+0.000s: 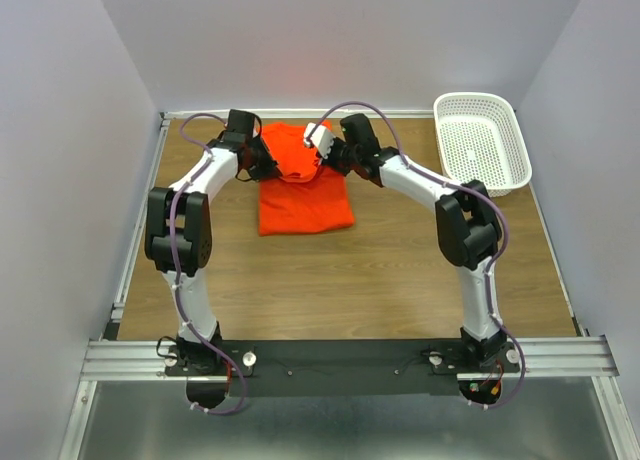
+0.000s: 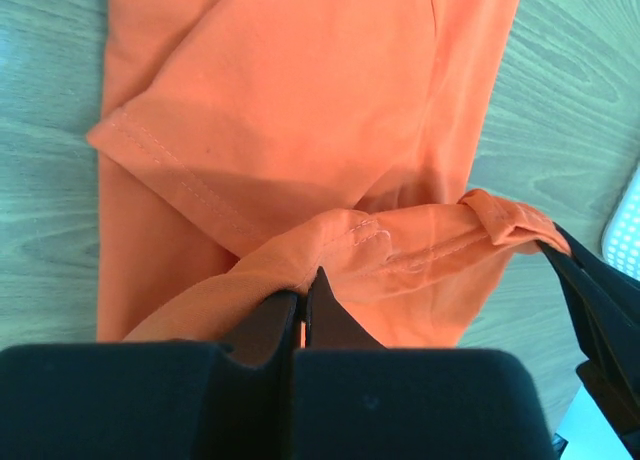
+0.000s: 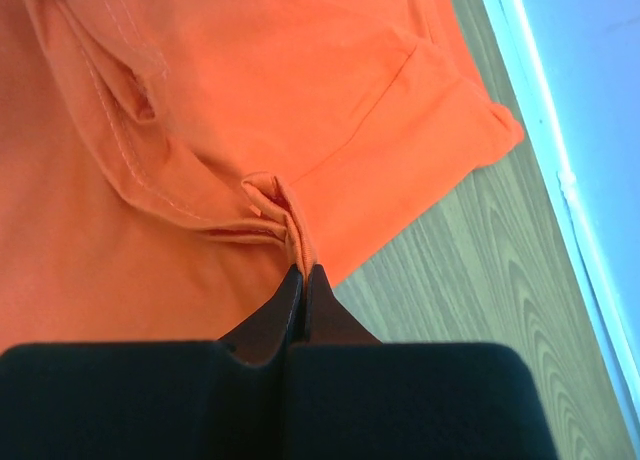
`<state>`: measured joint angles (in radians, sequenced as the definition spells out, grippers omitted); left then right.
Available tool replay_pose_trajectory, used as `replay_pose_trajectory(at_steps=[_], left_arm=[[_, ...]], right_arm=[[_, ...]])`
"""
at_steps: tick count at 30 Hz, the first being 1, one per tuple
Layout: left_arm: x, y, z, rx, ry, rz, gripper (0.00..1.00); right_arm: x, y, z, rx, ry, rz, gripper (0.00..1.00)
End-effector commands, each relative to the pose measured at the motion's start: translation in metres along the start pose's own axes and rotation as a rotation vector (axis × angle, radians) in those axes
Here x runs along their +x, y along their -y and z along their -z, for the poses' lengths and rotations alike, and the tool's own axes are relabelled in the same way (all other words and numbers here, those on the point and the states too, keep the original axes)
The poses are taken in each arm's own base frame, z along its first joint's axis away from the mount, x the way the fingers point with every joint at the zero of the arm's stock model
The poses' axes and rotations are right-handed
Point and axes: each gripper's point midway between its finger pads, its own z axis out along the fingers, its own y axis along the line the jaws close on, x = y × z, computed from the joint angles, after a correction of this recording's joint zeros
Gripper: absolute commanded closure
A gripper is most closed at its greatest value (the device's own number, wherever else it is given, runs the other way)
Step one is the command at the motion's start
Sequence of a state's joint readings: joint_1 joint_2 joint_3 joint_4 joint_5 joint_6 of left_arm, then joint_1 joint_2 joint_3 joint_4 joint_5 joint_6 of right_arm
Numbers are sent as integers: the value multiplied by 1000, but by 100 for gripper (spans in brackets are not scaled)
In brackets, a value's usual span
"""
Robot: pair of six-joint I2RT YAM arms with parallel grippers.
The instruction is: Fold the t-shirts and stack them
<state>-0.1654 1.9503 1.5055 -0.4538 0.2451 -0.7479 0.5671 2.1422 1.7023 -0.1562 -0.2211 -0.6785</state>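
Note:
The bright orange t-shirt [image 1: 305, 202] lies at the back middle of the wooden table, partly folded. My left gripper [image 1: 268, 163] is shut on the shirt's raised edge at its left. In the left wrist view the orange t-shirt [image 2: 300, 110] spreads below, and a stitched hem runs from my left gripper [image 2: 302, 298] across to the right gripper's black finger at the frame's right edge. My right gripper [image 1: 322, 161] is shut on the same lifted edge at its right. In the right wrist view a bunched fold of the t-shirt [image 3: 250, 90] is pinched in my right gripper [image 3: 303, 275].
A white perforated plastic basket [image 1: 483, 140] stands at the back right corner of the table [image 1: 400, 270]. Grey walls close in the back and both sides. An aluminium rail [image 1: 350, 358] carries the arm bases at the near edge.

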Motion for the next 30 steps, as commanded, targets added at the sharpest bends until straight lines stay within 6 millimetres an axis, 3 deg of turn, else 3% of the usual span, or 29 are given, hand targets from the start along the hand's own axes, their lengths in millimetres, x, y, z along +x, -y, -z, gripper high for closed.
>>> replay_pose_trajectory(at_steps=[1,27,30], left_arm=[[-12,-1,0,8,9,-4,100],[-22,-1,-19,27,-26,-19,100],[-25,1,-20,49,-32,-27,91]], right_arm=[[4,16,-7,51,-9,-22,99],[16,25,-17,87,-42,-45,99],[18,30,-19,105,-48,-54,95]])
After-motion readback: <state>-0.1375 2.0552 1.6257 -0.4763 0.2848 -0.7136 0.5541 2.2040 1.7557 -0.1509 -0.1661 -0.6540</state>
